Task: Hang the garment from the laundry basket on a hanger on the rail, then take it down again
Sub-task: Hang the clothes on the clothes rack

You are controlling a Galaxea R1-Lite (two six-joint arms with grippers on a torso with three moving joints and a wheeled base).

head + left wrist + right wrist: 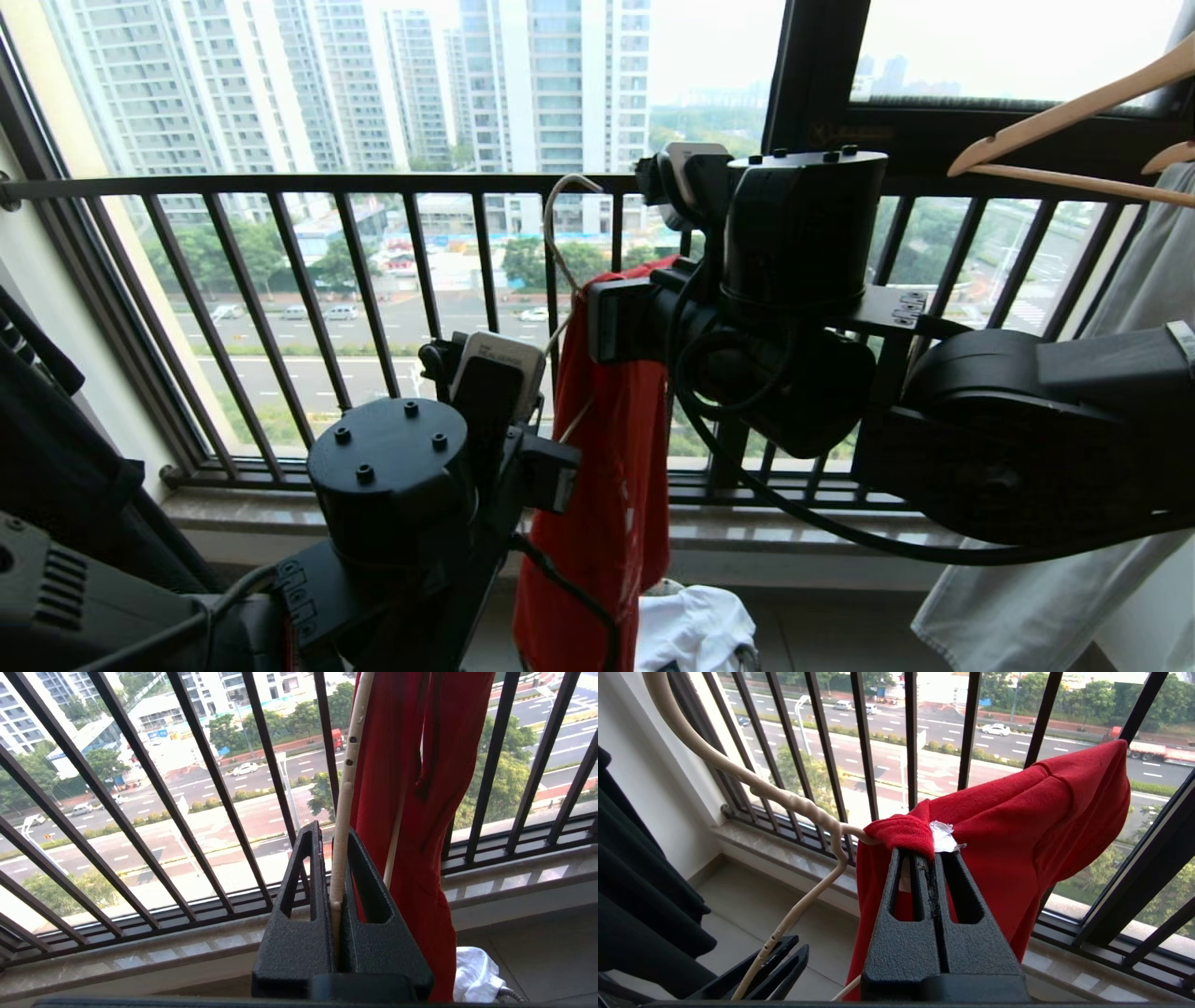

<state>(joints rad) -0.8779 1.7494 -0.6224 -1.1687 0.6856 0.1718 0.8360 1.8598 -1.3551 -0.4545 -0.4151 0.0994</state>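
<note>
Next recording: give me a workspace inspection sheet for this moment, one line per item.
Surface: tiled floor below a stone window sill.
Job's things: red T-shirt draped over cream wire hanger, hanging between the arms; rail not seen, laundry basket partly seen.
Clutter: white cloth in the laundry basket; wooden hanger and pale garment at right; dark garment at left.
Hands: left hand shut on the hanger's wire; right hand shut on the T-shirt's neck by the white label.
Cables: black cable under the right arm.
Surroundings: black window railing, street beyond.
</note>
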